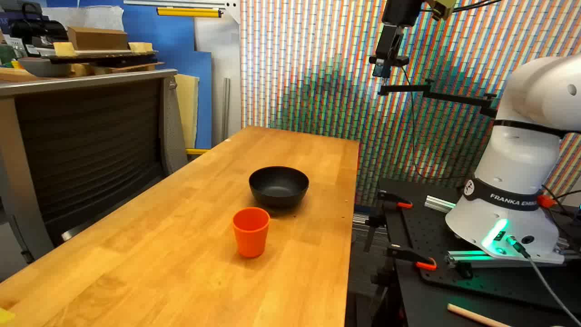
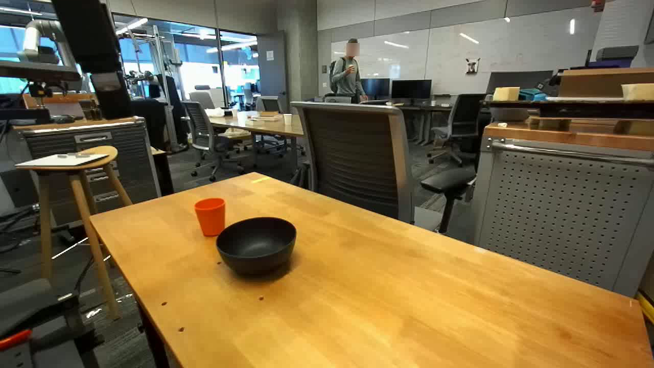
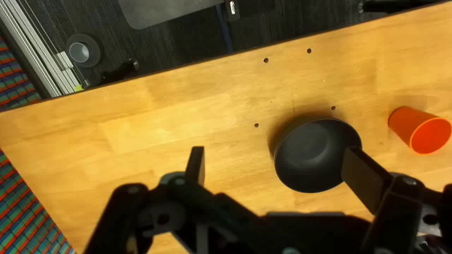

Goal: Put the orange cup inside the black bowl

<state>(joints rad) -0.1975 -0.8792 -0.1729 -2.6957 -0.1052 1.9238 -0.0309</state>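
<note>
The orange cup (image 1: 251,234) stands upright on the wooden table, apart from the black bowl (image 1: 278,188). The cup (image 2: 210,219) and the bowl (image 2: 256,250) show in both exterior views, and the inside of the bowl is bare. In the wrist view my gripper (image 3: 274,151) is open wide with nothing between its fingers, well above the table. Its right finger covers part of the bowl's rim (image 3: 307,155) there. The cup (image 3: 420,130) lies further right, beyond that finger. In the exterior views dark arm parts hang near the top, and the finger opening cannot be read there.
The wooden table (image 1: 195,254) has small holes near its robot-side edge. A black chair (image 2: 357,153) stands along the opposite side. The robot base (image 1: 504,204) and black clamps (image 1: 411,254) are beside the table. A stool (image 2: 76,161) stands past one end. A person (image 2: 348,74) is far off.
</note>
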